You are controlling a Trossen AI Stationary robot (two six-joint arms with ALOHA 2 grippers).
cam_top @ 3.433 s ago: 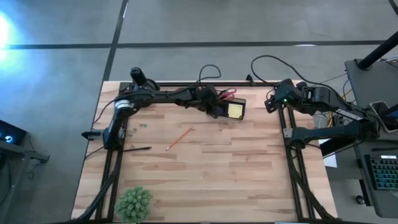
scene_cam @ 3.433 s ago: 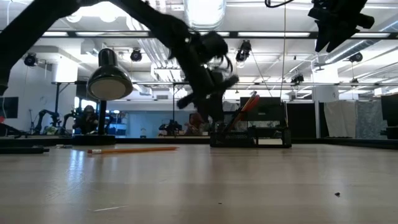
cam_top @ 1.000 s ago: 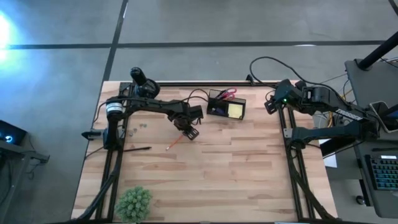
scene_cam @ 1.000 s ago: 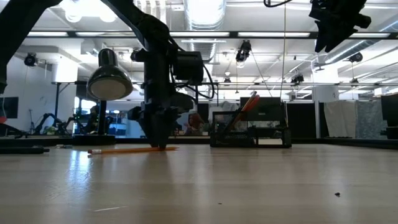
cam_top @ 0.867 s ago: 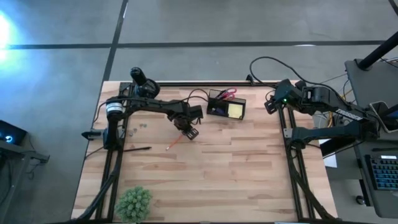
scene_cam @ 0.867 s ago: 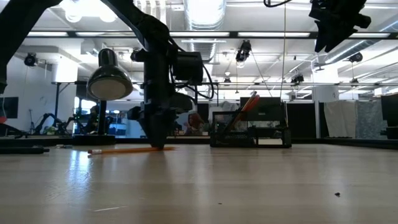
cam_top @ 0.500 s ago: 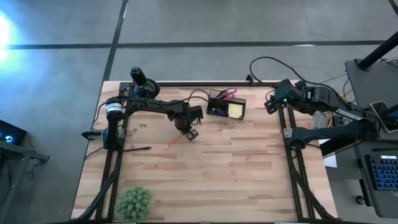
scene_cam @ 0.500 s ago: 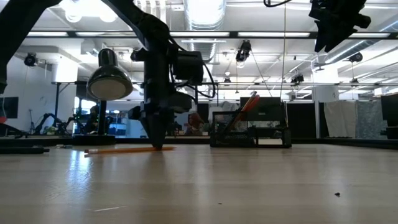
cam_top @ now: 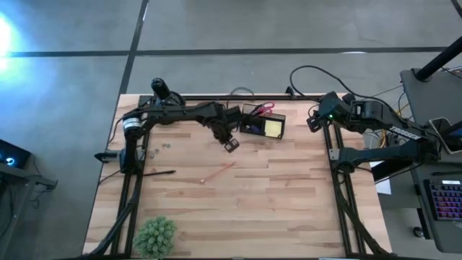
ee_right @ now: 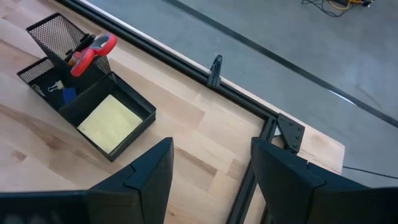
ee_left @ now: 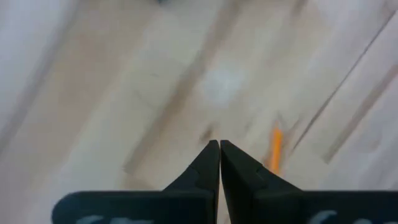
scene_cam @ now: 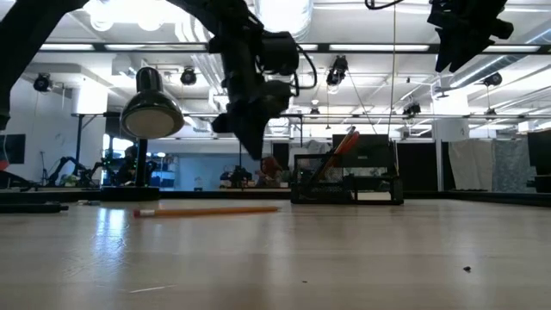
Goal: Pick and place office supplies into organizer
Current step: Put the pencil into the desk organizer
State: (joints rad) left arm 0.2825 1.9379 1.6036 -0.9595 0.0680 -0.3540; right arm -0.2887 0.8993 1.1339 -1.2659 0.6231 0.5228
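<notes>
The orange pencil lies flat on the wood at mid-table, also seen in the low view and the left wrist view. My left gripper hangs above the table, shut with nothing between its fingers, between the pencil and the organizer. The black organizer stands at the far edge and holds red-handled scissors and a yellow sticky-note pad. A black pen lies near the left edge. My right gripper waits open, high at the far right.
A green plant sits at the near left corner. A round black object with a knob stands at the far left corner. Small bits lie near the left arm's frame. Black frame rails run along both sides.
My left gripper shut at the pencil on the table, then rose and went toward the organizer with nothing in it. The pencil stayed on the table and slid a little toward the right and near edges.
</notes>
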